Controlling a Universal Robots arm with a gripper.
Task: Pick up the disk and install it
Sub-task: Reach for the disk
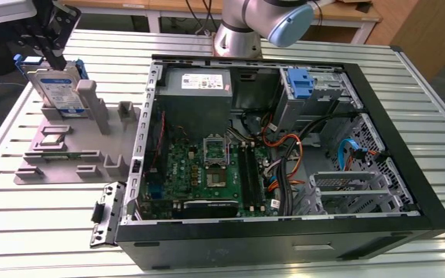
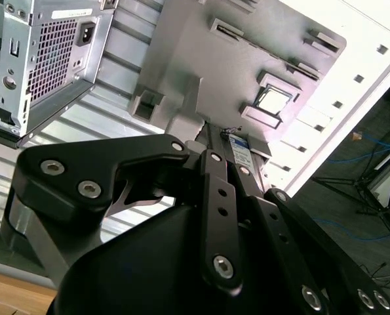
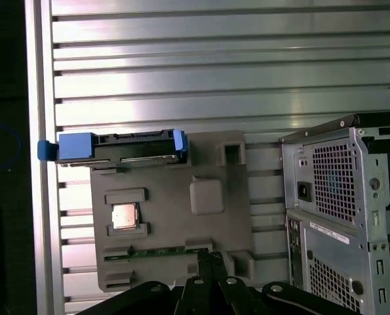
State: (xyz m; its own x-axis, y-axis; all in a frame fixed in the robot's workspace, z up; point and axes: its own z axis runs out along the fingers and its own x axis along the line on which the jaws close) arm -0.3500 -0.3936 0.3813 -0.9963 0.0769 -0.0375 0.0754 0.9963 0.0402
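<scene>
**Operator:** Where is your end effector?

**Arm:** My end effector (image 1: 54, 60) hangs over the top edge of the disk (image 1: 56, 87), at the exterior view's left. I can't tell whether it touches. The fingers look drawn together, with nothing between them.

**Operator:** And the disk itself?

**Arm:** It stands on edge in a slot at one end of the grey fixture (image 1: 53, 165), with its blue frame showing at the corners. The fixture lies on the bench (image 1: 44, 237), just beside the open computer case (image 1: 427, 191). In the first wrist view I look down on the disk's narrow edge (image 3: 119, 146), with a small chip (image 3: 124, 216) seated in a pocket nearby.

**Operator:** What worries you?

**Arm:** With the fingers together, I judge that any descent would land on the disk's edge rather than straddle it, and would ram it into the slot. A grip off centre could cock the disk so it binds in the slot and drags the fixture along. The disk's faces look smooth, so a light squeeze might let it slip. Inside the case, loose cables (image 1: 288, 152) lie near the drive cage (image 1: 315, 87) and could snag a carried disk.
</scene>
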